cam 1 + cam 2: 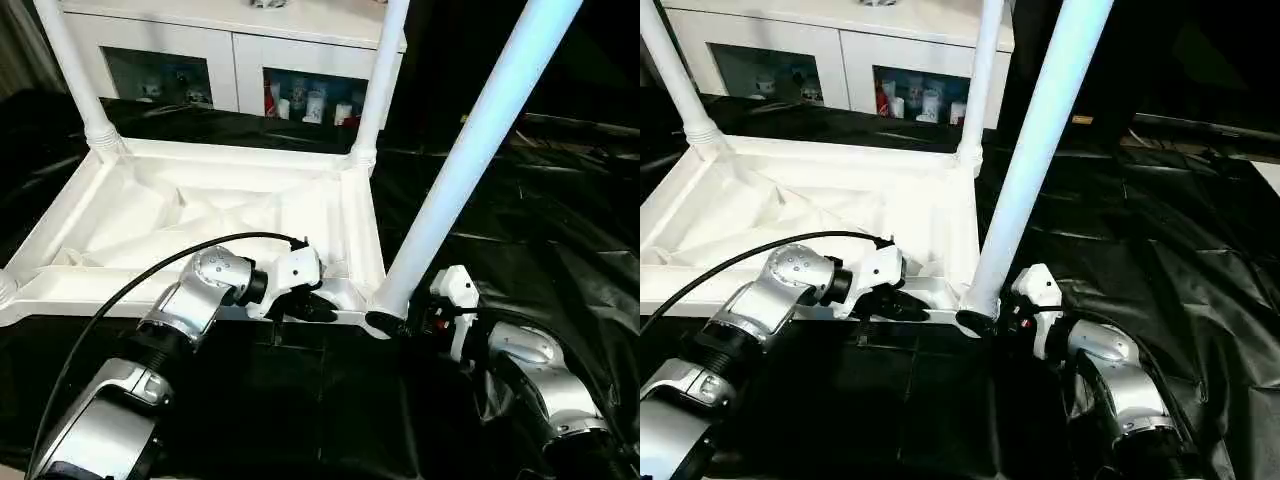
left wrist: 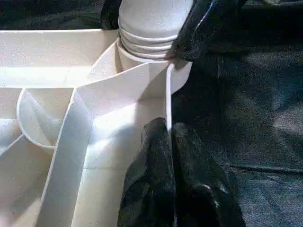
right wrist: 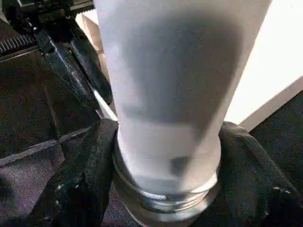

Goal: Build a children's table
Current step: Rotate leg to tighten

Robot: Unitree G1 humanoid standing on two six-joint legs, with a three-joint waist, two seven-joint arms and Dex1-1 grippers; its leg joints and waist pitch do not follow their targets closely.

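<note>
Children's table (image 1: 200,215), small, white, plastic, rectangular, lies upside down on the black-cloth-covered table (image 1: 560,230), ribbed underside up. Two long white tapered tube legs stand seated in the far corner sockets, at about 11 o'clock (image 1: 75,70) and 12 o'clock (image 1: 380,80) of the head view.

Third white tapered tube leg (image 1: 470,150): its threaded foot is at the near right corner socket (image 1: 375,300); long axis leans from that corner up toward 1 o'clock, so not yet square to the top. Judgement: leg is being started in the socket, not fully home.

Right claw (image 3: 165,189): black fingers (image 3: 80,184) on either side of the leg's base collar, closed around it. It sits at about 3 o'clock of the socket and touches the leg.

Left claw (image 2: 173,170): fingers pressed together, pinching the thin near rim wall (image 2: 166,94) of the tabletop, just beside the same corner, at about 9 o'clock of the socket. Appears to steady the top.

Key relation: leg axis against socket axis. Right arm is nearer and already on the leg; the next move likely calls for bringing the leg upright, from 1 toward 12 o'clock, before it is seated.

Near left corner socket (image 1: 5,290) shows at the view's edge; a leg stands in it.
</note>
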